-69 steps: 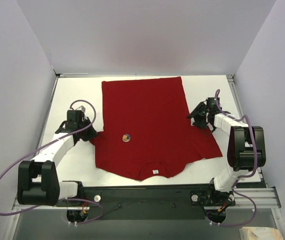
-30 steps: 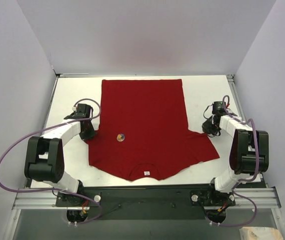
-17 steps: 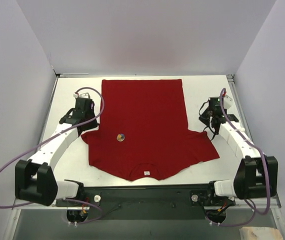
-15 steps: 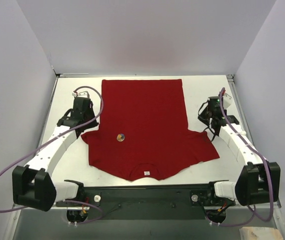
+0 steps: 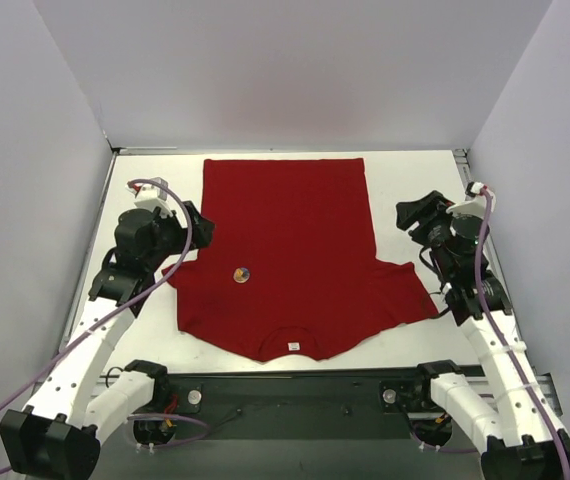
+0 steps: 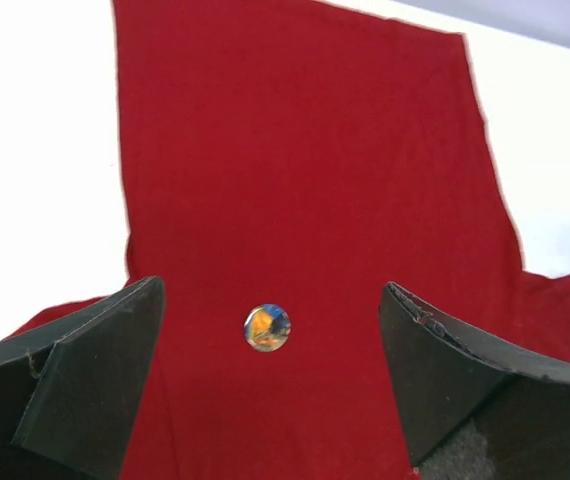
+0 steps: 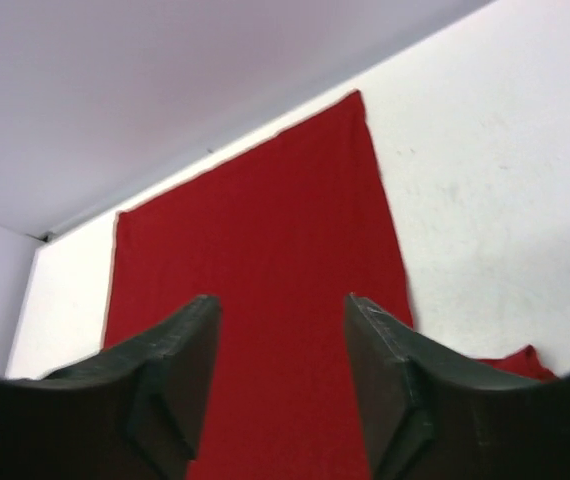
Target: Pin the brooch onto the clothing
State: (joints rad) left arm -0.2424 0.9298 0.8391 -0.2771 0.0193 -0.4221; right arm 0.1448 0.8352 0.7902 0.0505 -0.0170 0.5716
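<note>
Place: a robotics lab test cell.
Enclosure: a plain pale lilac-grey back wall [image 5: 285,70] and a matching side panel [image 5: 25,200] to the left, with another to the right, box in the work area on three sides.
Surface: a bare white rectangular table top [image 5: 405,180] fills the floor of the cell.
Machines: a white-and-black jointed left robot arm [image 5: 95,330] and a matching right robot arm [image 5: 495,345] rise from the near edge.
Mounting: a silver aluminium rail [image 5: 305,408] runs across the near edge under both arm bases.
Wiring: exposed purple cables [image 5: 478,250] loop loosely along each arm.
Laid out: one plain red short-sleeved T-shirt [image 5: 295,230] lies spread flat on the table.
</note>
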